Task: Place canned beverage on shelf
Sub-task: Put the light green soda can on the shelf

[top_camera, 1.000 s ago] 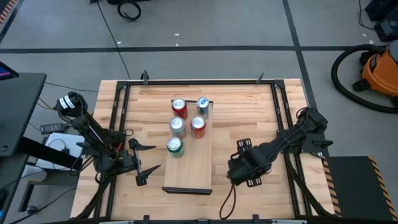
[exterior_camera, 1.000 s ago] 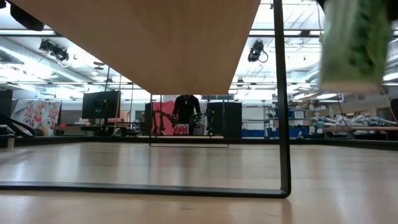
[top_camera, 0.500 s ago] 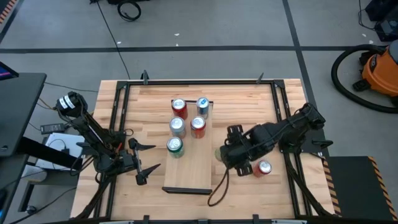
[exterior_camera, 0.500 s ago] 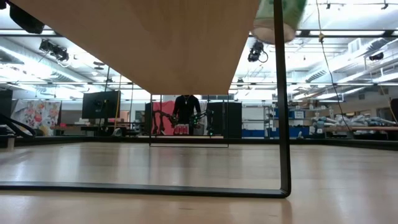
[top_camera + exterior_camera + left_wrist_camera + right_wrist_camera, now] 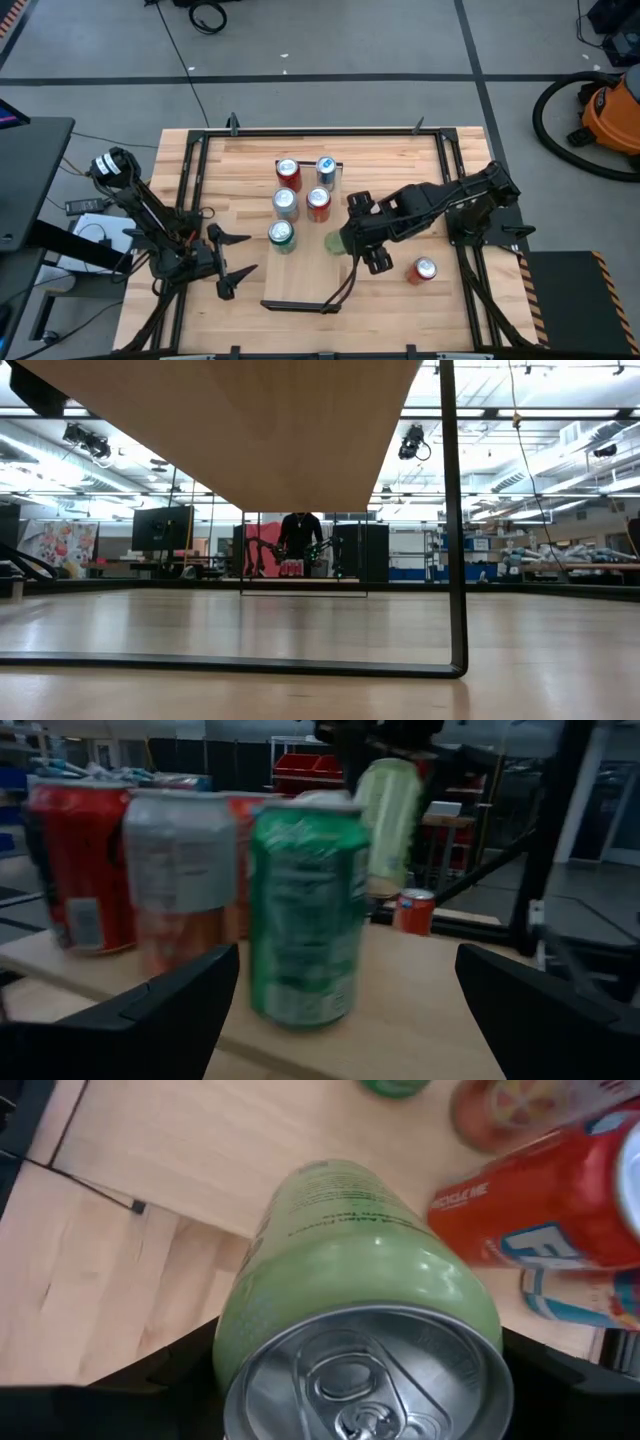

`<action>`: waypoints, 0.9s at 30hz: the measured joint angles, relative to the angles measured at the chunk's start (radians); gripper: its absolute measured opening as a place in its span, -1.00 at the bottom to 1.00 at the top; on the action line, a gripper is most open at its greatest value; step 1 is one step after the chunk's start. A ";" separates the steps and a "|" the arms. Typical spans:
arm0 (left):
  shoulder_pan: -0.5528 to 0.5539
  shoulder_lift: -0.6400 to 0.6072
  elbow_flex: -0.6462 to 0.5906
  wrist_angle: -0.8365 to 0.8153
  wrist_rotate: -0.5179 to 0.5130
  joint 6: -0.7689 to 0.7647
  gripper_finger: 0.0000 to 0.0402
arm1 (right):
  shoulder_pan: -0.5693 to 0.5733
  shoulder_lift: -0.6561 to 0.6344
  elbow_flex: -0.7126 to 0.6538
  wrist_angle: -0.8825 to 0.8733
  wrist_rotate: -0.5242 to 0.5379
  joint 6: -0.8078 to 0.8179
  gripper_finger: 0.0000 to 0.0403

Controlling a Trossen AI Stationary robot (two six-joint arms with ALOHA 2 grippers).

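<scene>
**Over the shelf, green can in hand**

Above the shelf [image 5: 318,262], the right gripper [image 5: 352,238] clamps a green can [image 5: 335,242] beside five standing cans [image 5: 285,203]. A red can [image 5: 425,269] rests on the table. Left gripper [image 5: 232,263] waits wide apart.

Even, bright overhead light fills the high view; the tabletop [image 5: 400,160] shows only soft, short shadows. At table height, ceiling strip lights [image 5: 560,465] glow while the board's underside [image 5: 260,430] sits in shade. The left wrist view is dim and blurred, its green can [image 5: 305,910] smeared. The pale green can [image 5: 360,1340] shows soft glare on its lid.
</scene>
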 joint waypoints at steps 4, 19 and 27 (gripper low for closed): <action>-0.014 0.000 0.097 -0.098 0.000 0.045 0.92 | 0.000 0.000 0.048 0.010 0.005 -0.029 0.60; 0.027 0.000 0.492 -0.875 0.127 -0.236 0.92 | -0.026 0.000 0.044 0.043 -0.145 -0.078 0.60; 0.145 0.056 0.672 -1.301 0.447 -0.594 0.92 | 0.020 0.000 0.023 0.057 -0.001 -0.162 0.60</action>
